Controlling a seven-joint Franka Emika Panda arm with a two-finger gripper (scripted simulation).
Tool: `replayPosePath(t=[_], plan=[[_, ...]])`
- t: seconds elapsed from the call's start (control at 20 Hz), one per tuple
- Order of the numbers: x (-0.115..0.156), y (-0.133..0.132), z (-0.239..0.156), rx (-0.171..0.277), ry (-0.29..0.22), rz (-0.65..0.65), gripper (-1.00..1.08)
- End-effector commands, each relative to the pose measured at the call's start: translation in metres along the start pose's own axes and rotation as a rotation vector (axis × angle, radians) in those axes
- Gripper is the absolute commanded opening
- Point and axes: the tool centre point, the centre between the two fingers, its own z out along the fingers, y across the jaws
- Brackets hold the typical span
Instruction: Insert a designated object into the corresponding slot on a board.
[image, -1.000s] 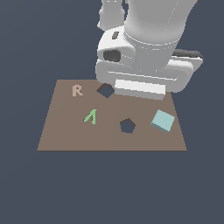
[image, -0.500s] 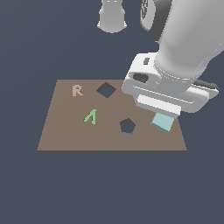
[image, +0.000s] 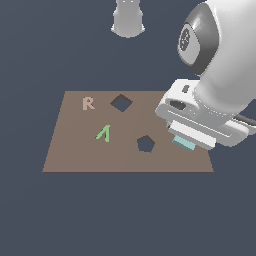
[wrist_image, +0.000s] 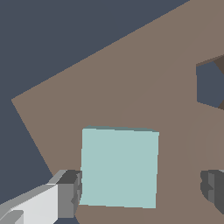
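Misalignment is my main worry: my claw (wrist_image: 142, 190) hangs spread wide around the pale teal block (wrist_image: 119, 166), which lies flat near the board's (image: 75, 150) corner, well apart from the diamond slot (image: 121, 103). One finger (wrist_image: 70, 194) looks nearly touching its edge while the other stands apart, so closing may shove or twist it.

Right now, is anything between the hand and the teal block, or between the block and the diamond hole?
Nothing visible. The open hand straddles the teal block, its fingers apart on either side. Only flat brown board lies between the block and the diamond hole.
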Motion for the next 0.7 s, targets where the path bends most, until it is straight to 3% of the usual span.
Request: replayPosePath(t=[0.0, 0.65], plan=[[0.001, -0.007, 0.005, -0.001, -0.001, 0.024, 1.0], [0.002, -0.014, 0.017, -0.002, -0.003, 0.045, 1.0]])
